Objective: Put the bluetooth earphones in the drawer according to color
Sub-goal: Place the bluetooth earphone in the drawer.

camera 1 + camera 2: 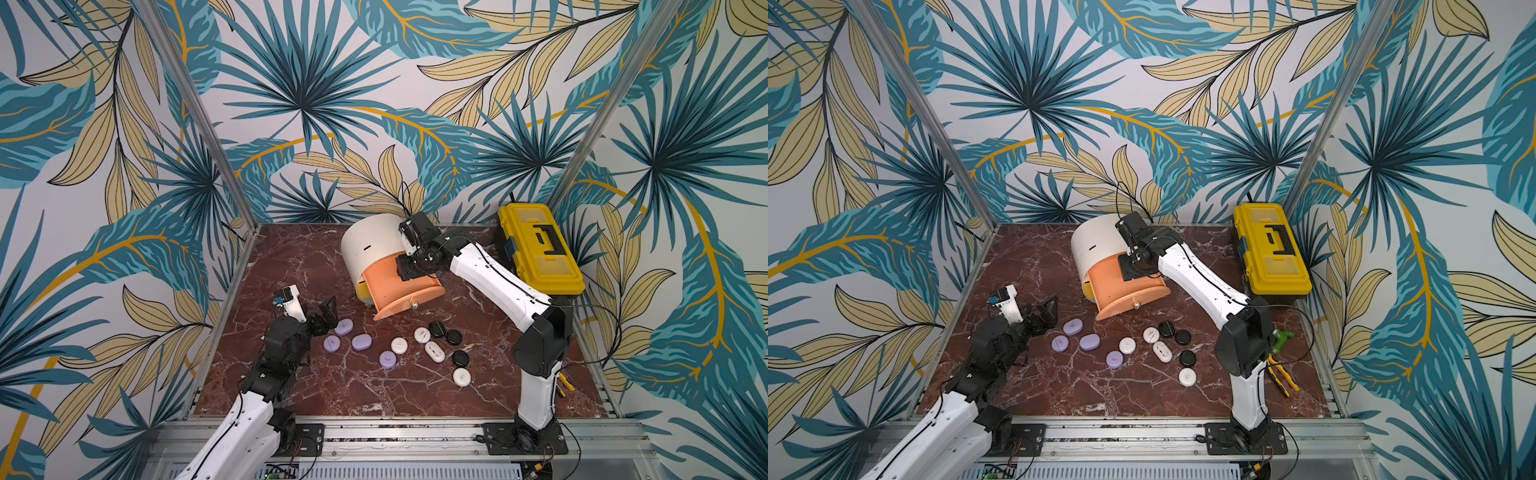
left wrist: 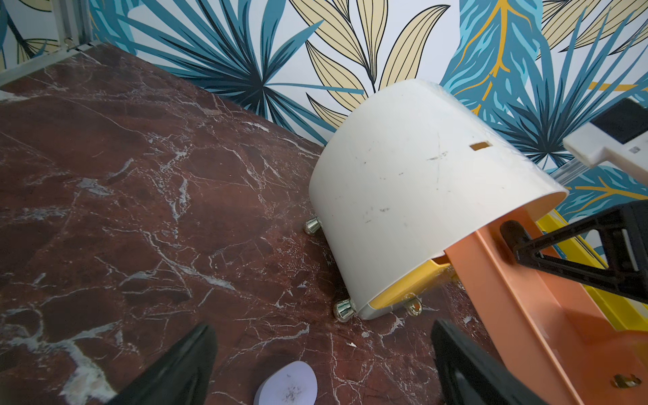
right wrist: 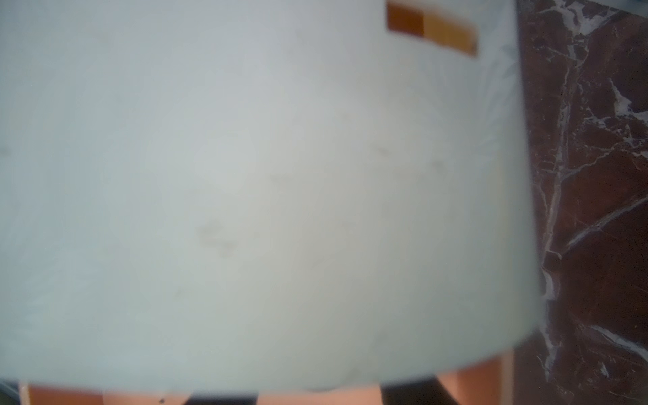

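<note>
The cream cabinet stands at the back with its peach drawer pulled out. My right gripper reaches down into that drawer. Its fingers stand apart and their tips are hidden behind the cabinet's edge. A small rounded black earphone shows at one tip. Several earphones lie on the marble: purple, white, black. My left gripper hangs open beside the rearmost purple earphone, which lies untouched.
A yellow-and-black toolbox stands at the back right. Pliers and a green-handled tool lie by the right arm's base. The yellow drawer below the peach one juts out a little.
</note>
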Motion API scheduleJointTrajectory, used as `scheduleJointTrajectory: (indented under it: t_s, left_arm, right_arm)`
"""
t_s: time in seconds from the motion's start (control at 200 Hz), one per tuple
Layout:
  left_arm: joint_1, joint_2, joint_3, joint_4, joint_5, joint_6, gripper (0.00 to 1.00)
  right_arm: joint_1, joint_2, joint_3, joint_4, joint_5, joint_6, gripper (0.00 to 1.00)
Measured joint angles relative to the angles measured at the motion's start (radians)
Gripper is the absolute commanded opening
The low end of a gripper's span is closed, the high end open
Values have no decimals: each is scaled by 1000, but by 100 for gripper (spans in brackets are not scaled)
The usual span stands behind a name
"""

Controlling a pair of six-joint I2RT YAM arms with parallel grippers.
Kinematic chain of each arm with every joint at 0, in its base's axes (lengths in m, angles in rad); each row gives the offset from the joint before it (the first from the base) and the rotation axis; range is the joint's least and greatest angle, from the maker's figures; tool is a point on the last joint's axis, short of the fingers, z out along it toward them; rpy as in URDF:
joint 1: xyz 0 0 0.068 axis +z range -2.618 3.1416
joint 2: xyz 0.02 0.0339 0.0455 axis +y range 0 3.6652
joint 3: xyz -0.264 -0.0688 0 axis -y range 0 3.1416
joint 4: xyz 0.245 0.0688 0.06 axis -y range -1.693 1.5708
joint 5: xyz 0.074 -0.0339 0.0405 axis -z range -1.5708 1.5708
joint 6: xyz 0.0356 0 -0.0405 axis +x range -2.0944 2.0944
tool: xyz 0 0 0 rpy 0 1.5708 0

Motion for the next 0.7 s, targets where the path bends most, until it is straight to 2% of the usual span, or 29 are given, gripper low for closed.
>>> scheduleJointTrajectory:
  t_s: [0.466, 0.591, 0.696]
  left_arm:
    - [0, -18, 0, -1, 40, -1, 100]
    - [0, -34, 0, -1, 63, -6, 100]
    - [0, -53, 0, -2, 73, -8, 100]
  right_arm:
    - [0, 0, 12, -3, 6, -2, 72]
    - [0, -22, 12, -3, 7, 2, 79]
    - [0, -71, 11, -3, 7, 14, 90]
